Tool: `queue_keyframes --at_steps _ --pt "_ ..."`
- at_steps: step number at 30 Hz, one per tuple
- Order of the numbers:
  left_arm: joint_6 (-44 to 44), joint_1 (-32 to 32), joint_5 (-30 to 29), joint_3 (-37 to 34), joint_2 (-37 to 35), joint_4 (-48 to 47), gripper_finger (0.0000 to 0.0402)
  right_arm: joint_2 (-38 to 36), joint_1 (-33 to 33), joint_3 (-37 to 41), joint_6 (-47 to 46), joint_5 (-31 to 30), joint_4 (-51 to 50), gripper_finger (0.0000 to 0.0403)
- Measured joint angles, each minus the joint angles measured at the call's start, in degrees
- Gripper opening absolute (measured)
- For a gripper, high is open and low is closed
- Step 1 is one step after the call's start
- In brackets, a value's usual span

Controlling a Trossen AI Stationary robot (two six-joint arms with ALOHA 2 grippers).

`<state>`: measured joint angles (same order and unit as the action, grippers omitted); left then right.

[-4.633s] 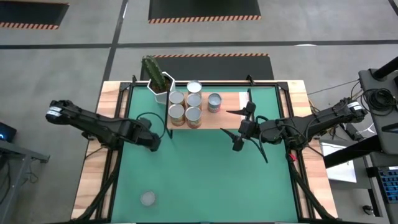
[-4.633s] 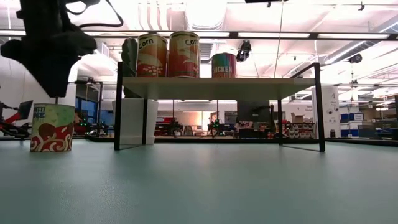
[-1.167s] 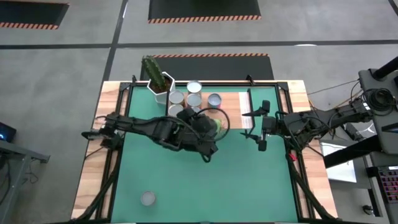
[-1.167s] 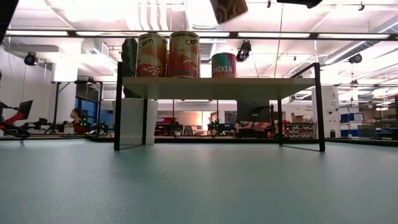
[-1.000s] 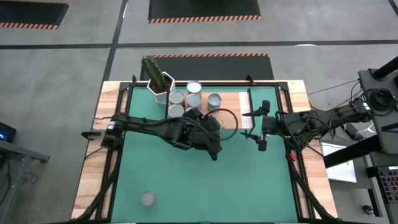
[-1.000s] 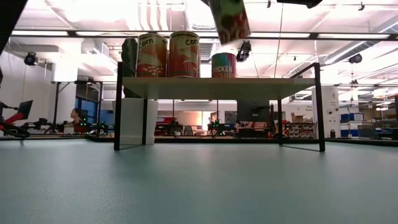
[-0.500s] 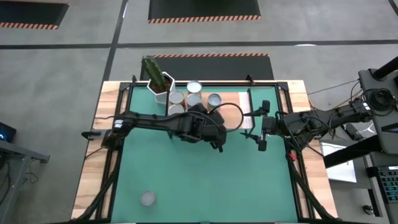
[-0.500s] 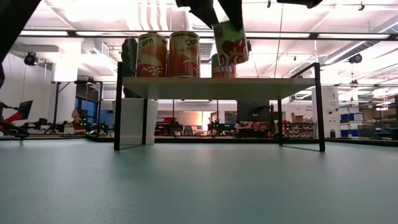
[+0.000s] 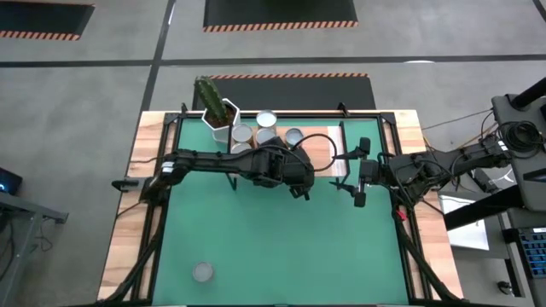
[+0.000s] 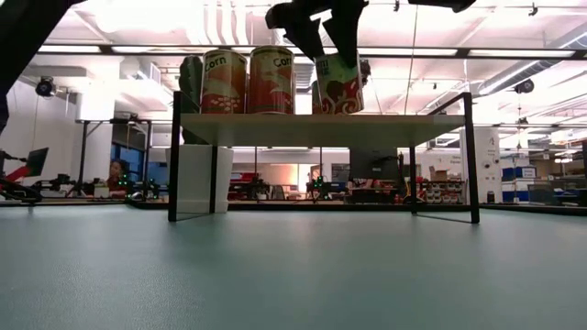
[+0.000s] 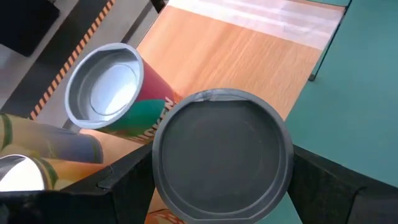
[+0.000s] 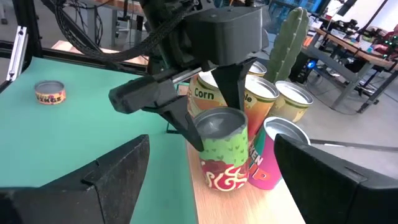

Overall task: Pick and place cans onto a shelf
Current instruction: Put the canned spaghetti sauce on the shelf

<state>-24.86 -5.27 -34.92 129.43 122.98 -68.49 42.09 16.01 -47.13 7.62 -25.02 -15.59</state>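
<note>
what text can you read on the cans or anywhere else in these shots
"Corn": on the left corn can on the shelf.
"Corn", partly cut off: on the second corn can.
Held can: red and green pattern, no readable words.
Low can on the mat: label too blurred to read.

Green mat (image 9: 281, 239) covers tabletop, light wood table (image 9: 128, 222) showing as border at both sides. Cactus (image 9: 208, 96) in white hexagonal pot (image 9: 221, 119) stands at mat's far left corner. Grey floor around table; black mats edged with orange-and-black hazard stripes (image 9: 281, 75) beyond far edge. Low view: desks, monitors, ceiling strip lights (image 10: 514, 52) in room behind.
</note>
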Motion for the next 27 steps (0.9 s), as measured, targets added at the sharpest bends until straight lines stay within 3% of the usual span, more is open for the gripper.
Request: queue_keyframes --at_steps 27 --pt "0.37 1.18 1.14 -0.02 0.0 1.66 0.0313 0.0 0.0 0.01 0.07 -0.01 -0.04 0.0331"
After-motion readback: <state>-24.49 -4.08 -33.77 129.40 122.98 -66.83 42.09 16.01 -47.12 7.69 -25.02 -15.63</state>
